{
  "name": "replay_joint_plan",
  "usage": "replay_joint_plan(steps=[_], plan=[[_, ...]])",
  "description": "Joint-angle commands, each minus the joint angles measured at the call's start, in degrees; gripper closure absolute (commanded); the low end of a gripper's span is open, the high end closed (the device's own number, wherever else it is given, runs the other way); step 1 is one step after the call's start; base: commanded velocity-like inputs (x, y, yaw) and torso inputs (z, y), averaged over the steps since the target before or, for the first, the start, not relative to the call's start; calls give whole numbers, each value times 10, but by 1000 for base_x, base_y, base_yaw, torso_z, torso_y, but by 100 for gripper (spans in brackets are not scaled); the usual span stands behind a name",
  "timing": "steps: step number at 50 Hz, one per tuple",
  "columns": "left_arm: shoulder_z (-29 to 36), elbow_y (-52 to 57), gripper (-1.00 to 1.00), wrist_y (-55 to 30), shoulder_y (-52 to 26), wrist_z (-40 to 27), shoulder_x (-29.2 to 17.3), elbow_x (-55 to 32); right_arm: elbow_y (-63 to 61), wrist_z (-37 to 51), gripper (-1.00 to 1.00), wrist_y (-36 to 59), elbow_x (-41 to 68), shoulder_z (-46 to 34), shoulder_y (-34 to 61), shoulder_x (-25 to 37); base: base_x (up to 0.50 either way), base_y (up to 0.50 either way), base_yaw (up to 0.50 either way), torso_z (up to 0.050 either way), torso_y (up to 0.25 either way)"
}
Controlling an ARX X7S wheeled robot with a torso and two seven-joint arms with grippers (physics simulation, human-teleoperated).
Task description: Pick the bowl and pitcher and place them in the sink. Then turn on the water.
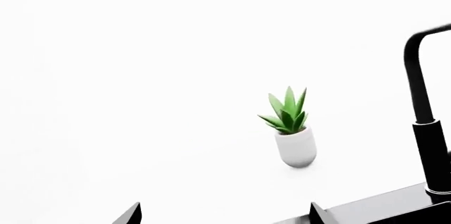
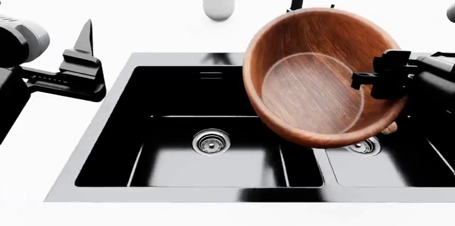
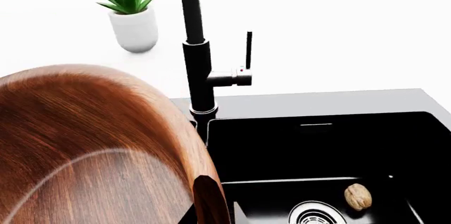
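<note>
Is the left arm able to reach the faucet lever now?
Probably not directly: the tilted bowl, held by the right gripper, hangs before the lever; the left gripper is across the sink.

Wooden bowl (image 2: 313,85) held tilted above a black double sink (image 2: 114,106).
Reddish-brown, grained, flat-bottomed; its opening faces the camera, over the divider and right basin.

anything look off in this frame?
One oddity: a small tan walnut-like nut sits in the black double-basin sink's basin beside a round steel drain. The large reddish-brown wooden bowl hangs steeply tilted at the right gripper.
</note>
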Motion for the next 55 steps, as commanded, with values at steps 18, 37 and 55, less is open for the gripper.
replay_joint_plan(steps=[18, 37, 55], plan=[[14, -3, -100, 5, -2, 5, 1, 9, -2, 0, 100, -6, -5, 1, 3, 6, -1, 500, 0, 1, 1], [20, -5, -100, 7, -14, -2, -5, -2, 1, -2, 100, -6, -5, -5, 12, 2, -1, 500, 0, 0, 0], [29, -8, -100, 7, -21, -2, -8, 0, 0, -11, 100, -12, -14, -7, 5, 3, -1, 500, 0, 0, 0]])
